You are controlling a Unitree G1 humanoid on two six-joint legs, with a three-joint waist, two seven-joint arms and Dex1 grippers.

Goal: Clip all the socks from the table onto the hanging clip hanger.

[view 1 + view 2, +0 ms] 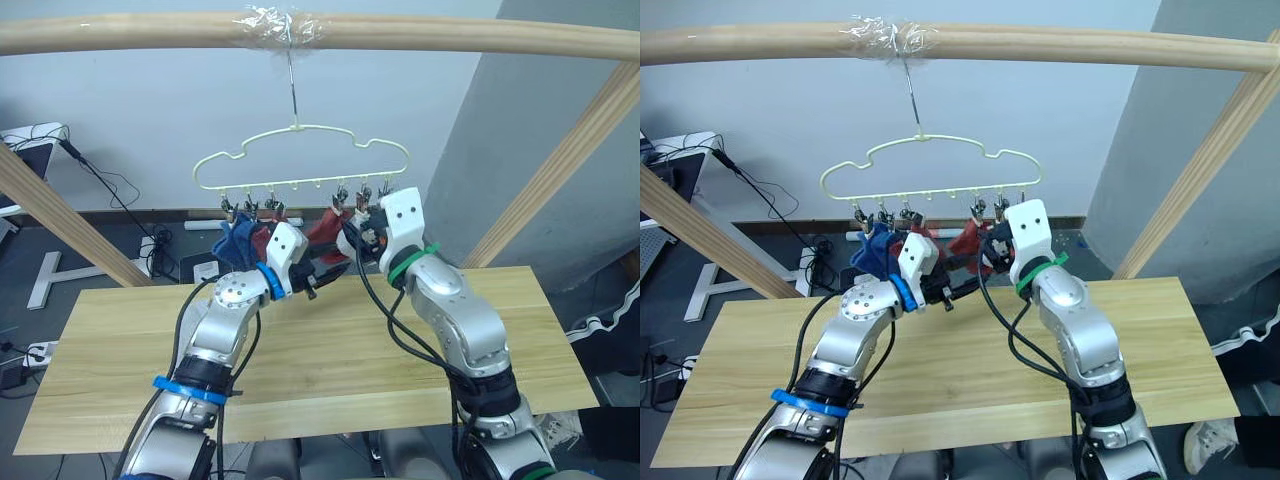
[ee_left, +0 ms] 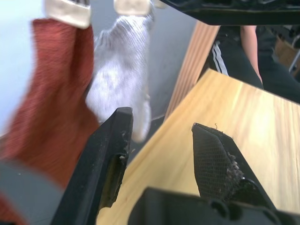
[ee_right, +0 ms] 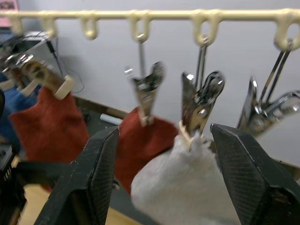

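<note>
The pale yellow clip hanger (image 1: 300, 160) hangs by its hook from the taped pole. Clipped along its row are two blue socks (image 1: 236, 240), two rust red socks (image 3: 49, 122) (image 3: 145, 145) and a light grey sock (image 3: 178, 187). My left gripper (image 2: 161, 122) is open and empty, raised just under the hanger beside a red sock (image 2: 51, 103) and the grey sock (image 2: 124, 70). Close below the clips, my right gripper (image 3: 165, 131) is open, and the clipped grey sock hangs in line with the gap between its fingers. The table (image 1: 330, 350) lies below both arms.
A round wooden pole frame (image 1: 450, 35) crosses overhead, with slanted poles at both sides. Cables and a power strip (image 1: 30, 352) lie on the floor behind the table's left end. A person's leg in striped trousers (image 2: 225, 47) stands past the table's edge.
</note>
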